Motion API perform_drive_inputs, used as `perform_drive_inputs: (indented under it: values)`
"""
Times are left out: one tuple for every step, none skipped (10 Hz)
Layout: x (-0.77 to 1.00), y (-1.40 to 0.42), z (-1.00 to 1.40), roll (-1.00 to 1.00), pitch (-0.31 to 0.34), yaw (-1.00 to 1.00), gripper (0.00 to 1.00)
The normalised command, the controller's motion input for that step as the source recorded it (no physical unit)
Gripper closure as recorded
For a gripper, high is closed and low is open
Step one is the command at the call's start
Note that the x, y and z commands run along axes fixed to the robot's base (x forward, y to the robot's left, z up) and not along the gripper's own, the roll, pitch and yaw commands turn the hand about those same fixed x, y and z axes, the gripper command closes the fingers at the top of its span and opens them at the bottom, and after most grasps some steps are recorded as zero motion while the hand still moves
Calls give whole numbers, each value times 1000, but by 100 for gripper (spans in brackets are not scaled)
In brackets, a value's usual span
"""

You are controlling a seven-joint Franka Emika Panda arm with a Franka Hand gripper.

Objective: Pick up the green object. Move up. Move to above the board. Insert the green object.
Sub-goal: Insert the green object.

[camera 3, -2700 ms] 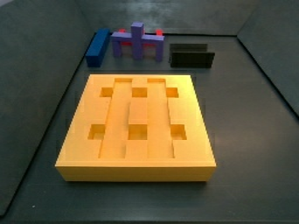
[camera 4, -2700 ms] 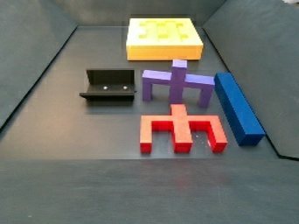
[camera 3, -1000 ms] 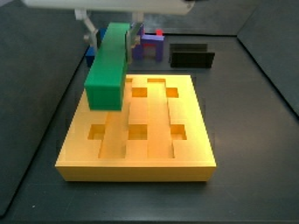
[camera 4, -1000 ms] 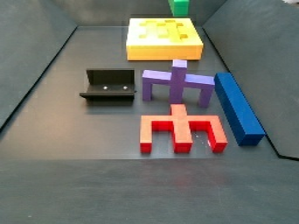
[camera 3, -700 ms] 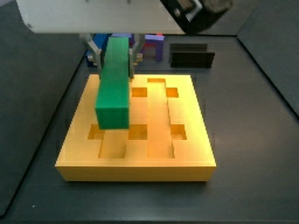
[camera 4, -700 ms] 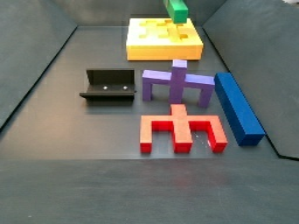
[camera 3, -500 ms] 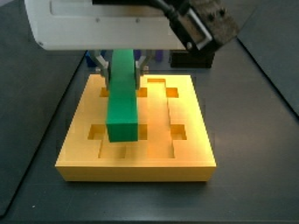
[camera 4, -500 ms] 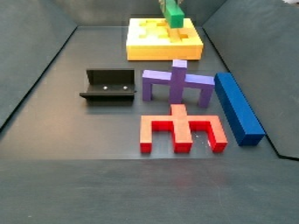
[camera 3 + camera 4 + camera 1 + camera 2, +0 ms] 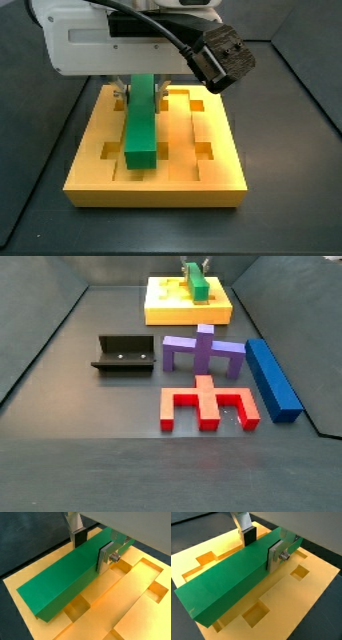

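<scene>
on the dark gray floor, the gripper (image 9: 90, 546) is squeezing the green object (image 9: 140, 120) across its middle, holding it just over the board (image 9: 214, 175), lined up lengthwise so it can go in.

Pincer (image 9: 89, 546) tilted downward, fingers (image 9: 105, 556) clamped, arm overhead

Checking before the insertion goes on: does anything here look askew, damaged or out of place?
Nothing stands out. The green object is clamped in the end effector over the board, running lengthwise along its grooves. The blue bar, purple piece, red piece and fixture lie apart on the floor, undamaged.
</scene>
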Motion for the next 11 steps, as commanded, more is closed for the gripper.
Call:
perform_drive_inputs:
  values:
    - [-17,-63,-177,-137,-249,-14,100]
    - [-140,-40,-229,-119,-271,-54,100]
    - [-174,-43,-149,-56,-241,-74,100]
    - [0,-74,-9,44,-89,-157,100]
    - [0,-57,0,157,-29,-166,100]
    - [0,-20,-114,187,-34,-126,100]
    - [0,0,-263,271,-26,-6,100]
    - [0,11,-320,291,-11,0,100]
    - [0,0,-274,273,-1,-6,100]
    - [0,0,-237,219,0,0,100]
    - [0,0,-277,254,0,-54,100]
